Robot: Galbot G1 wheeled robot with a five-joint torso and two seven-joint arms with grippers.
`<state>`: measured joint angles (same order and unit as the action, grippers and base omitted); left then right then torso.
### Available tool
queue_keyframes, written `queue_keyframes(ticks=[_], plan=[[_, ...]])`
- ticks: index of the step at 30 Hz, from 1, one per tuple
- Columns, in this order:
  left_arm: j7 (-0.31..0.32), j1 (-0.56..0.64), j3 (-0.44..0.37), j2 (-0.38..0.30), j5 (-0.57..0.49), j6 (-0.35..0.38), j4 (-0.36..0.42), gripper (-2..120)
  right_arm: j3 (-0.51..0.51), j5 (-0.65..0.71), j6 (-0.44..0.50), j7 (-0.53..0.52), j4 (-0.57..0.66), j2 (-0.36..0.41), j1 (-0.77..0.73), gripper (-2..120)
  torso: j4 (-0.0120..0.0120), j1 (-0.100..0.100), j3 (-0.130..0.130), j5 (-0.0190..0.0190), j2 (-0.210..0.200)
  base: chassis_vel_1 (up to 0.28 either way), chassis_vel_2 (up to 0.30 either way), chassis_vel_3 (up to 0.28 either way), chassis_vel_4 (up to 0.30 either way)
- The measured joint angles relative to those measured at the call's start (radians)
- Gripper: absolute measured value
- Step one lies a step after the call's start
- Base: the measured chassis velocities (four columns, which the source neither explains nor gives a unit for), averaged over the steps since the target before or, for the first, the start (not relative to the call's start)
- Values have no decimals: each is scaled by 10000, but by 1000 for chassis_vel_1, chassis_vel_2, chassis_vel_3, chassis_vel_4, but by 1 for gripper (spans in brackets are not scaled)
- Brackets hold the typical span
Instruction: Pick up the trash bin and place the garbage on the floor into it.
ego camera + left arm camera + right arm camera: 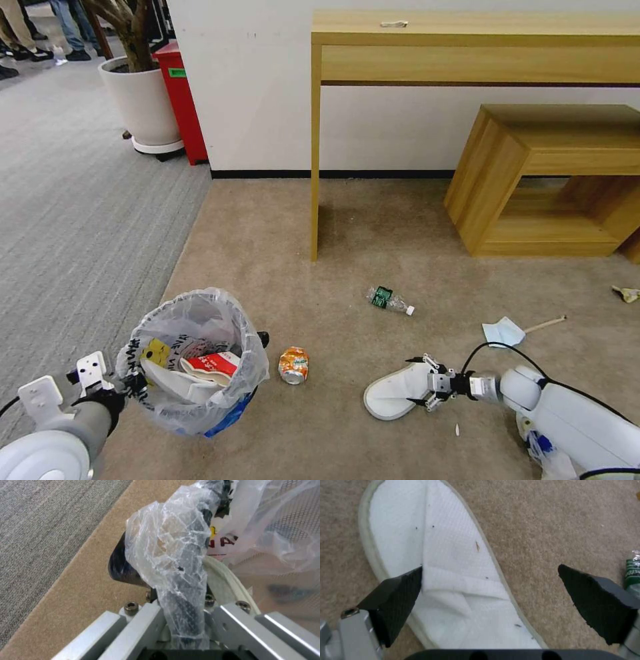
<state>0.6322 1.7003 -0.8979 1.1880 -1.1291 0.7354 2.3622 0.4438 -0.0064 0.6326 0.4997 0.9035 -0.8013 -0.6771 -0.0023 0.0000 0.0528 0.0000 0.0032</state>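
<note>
Head view, right claw (pixel 427 387): spread, low over the heel end of a white slipper (pixel 395 393); the slipper's long axis runs away from this claw toward the trash bin (pixel 193 363).
Head view, left claw (pixel 130 385): pinched on the bin's near rim, holding it at the edge of the beige floor (pixel 400 253).
Head view, other garbage: crushed orange can (pixel 293 365) between bin and slipper; green-label bottle (pixel 389 300), blue mask (pixel 503 331) and wooden stick (pixel 545 325) lie beyond the right claw, which is the nearer arm to all.
Left wrist view: crinkled translucent bag (pixel 173 562) and black rim clamped between the fingers.
Right wrist view: black textured pads (pixel 400 597) straddle the quilted terry slipper (pixel 453 575), one pad on its strap fold, the other over bare short-pile carpet; soft, flat, thin-soled.
</note>
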Motion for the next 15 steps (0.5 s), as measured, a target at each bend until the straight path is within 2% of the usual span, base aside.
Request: queue_keyframes(ticks=[15], plan=[[-2, -29, -2, -71, -36, 0, -37, 1, 275, -57, 67, 8, -512, -482, 191, 100, 0, 0, 0, 1, 0, 0, 0, 0, 0]])
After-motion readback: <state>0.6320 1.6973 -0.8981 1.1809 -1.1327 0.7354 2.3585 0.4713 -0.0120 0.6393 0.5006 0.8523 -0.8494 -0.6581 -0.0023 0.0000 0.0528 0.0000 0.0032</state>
